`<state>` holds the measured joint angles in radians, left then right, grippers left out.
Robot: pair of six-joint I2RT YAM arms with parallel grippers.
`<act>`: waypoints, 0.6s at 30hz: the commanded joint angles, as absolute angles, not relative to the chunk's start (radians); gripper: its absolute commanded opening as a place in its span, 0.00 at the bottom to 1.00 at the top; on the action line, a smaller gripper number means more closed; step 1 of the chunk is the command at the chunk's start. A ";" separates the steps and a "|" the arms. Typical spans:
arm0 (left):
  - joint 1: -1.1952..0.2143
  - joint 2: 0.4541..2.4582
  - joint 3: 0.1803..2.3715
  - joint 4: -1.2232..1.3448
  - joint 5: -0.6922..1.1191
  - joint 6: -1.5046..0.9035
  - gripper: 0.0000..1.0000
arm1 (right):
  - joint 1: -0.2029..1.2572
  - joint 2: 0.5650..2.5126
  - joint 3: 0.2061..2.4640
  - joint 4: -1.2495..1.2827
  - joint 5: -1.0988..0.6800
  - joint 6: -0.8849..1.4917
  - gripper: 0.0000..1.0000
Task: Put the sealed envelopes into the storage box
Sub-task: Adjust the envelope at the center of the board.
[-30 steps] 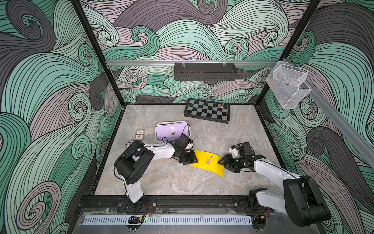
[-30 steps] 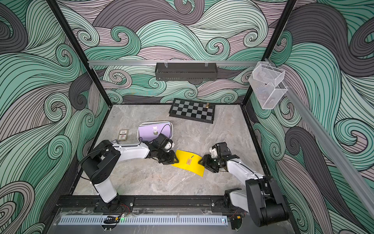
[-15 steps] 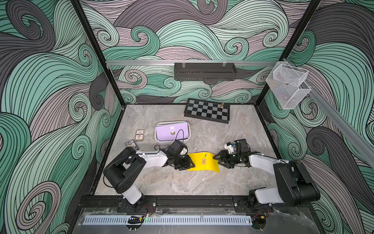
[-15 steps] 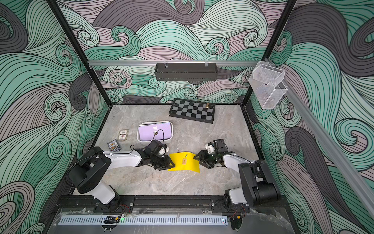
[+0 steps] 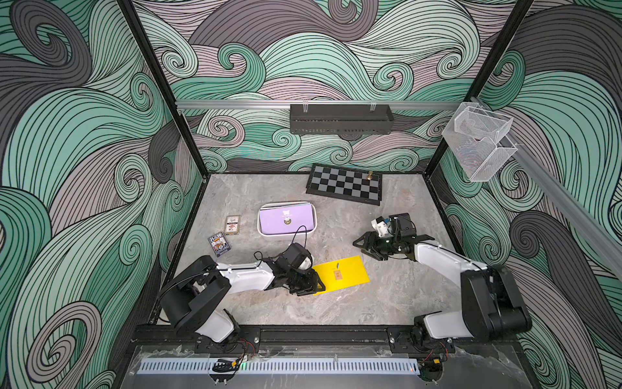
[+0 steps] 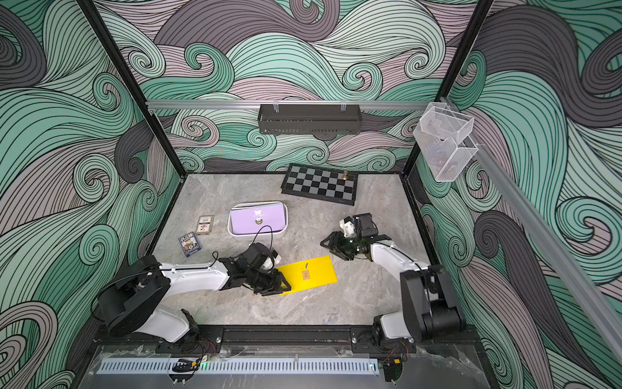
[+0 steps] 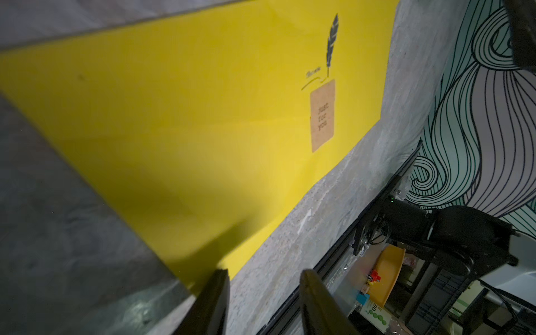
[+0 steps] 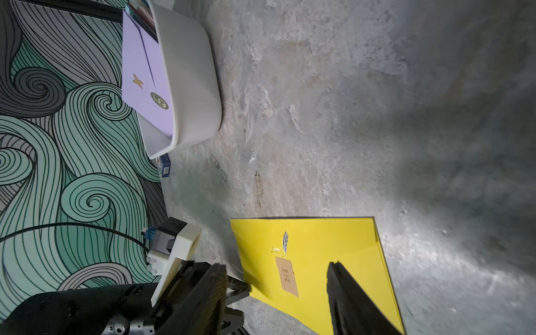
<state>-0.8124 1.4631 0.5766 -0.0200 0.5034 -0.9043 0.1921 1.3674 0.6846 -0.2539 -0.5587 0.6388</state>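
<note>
You have the storage box (image 5: pixel 276 235) near the middle of the table (image 5: pixel 336 310), with the top envelope (image 5: pixel 286 220) lying in it. In front of the box and a little to its right, the loose envelope (image 5: pixel 340 274) lies flat on the table. The left gripper (image 5: pixel 311 288) sits at its left end, and the right gripper (image 5: pixel 367 250) is behind it to the right, apart from it. Two card packs (image 5: pixel 232 224) (image 5: pixel 219 244) lie left of the box, one in front of the other. The chessboard (image 5: pixel 343 183) lies behind the box to the right, with a chess piece (image 5: pixel 370 175) standing on its back right corner. The wall tray (image 5: pixel 340 123) hangs on the back wall and the wire-mesh bin (image 5: pixel 478 141) on the right wall.
</note>
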 commanded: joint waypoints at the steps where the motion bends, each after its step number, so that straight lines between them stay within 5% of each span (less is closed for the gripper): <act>1: -0.805 1.369 0.636 -0.185 0.416 -0.832 0.45 | 0.201 1.286 0.617 -0.432 -0.467 0.587 0.59; 10: -0.724 1.574 0.909 -0.322 0.406 -0.661 0.44 | 0.400 1.082 0.419 -0.428 -0.428 0.768 0.58; 18: -0.644 1.778 1.004 -0.319 0.404 -0.609 0.47 | 0.485 1.111 0.360 -0.328 -0.423 0.875 0.59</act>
<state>-0.6659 1.7470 0.9806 -0.2771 0.4164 -0.6567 0.4740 1.0859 0.3672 -0.3851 -0.4435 0.8188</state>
